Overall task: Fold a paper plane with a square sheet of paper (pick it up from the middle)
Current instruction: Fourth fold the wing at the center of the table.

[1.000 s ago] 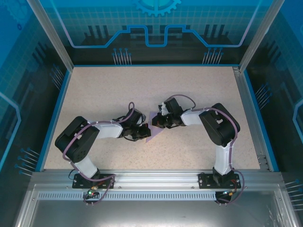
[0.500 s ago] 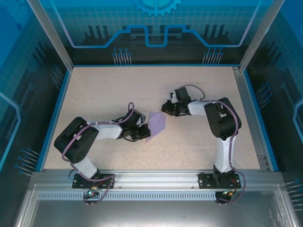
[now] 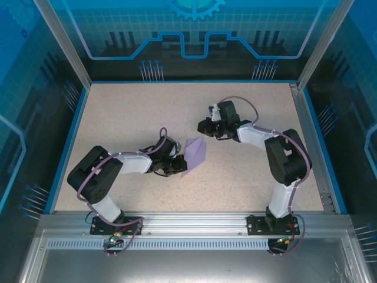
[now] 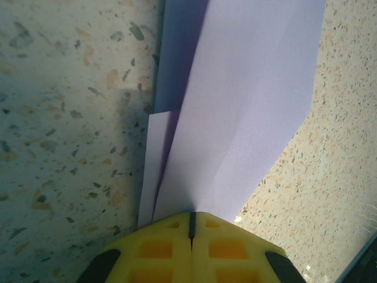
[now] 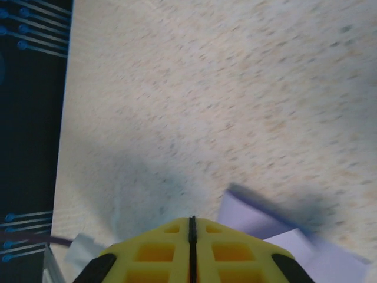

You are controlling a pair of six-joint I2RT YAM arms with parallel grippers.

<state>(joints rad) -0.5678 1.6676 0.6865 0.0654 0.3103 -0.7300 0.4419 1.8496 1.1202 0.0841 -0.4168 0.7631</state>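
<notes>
The left gripper [image 3: 174,165] lies low over the desk [image 3: 135,106], left of the middle and somewhat toward the near edge, pointing right. In the left wrist view its yellow fingers [image 4: 159,247] are pressed flat together with only a thin seam between them. The near tip of the sheet of paper [image 4: 247,88] runs straight into that seam, so the gripper [image 4: 191,217] looks clenched on the paper's end. The lavender sheet [image 3: 195,152] is partly folded. A long crease leads away from the fingertips, one flap stands up a little on the left, and a wider panel spreads to the right with a slanted edge. It rests about the middle of the desk, with its left end at the left gripper and its broad far end aimed toward the far right. The right gripper [image 3: 204,126] hangs just beyond the paper toward the far edge, apart from it, and points left. In the blurred right wrist view its fingers [image 5: 235,253] are clenched shut on nothing, the gripper [image 5: 191,223] above bare speckled desk with a corner of the paper [image 5: 277,233] below and right of it.
</notes>
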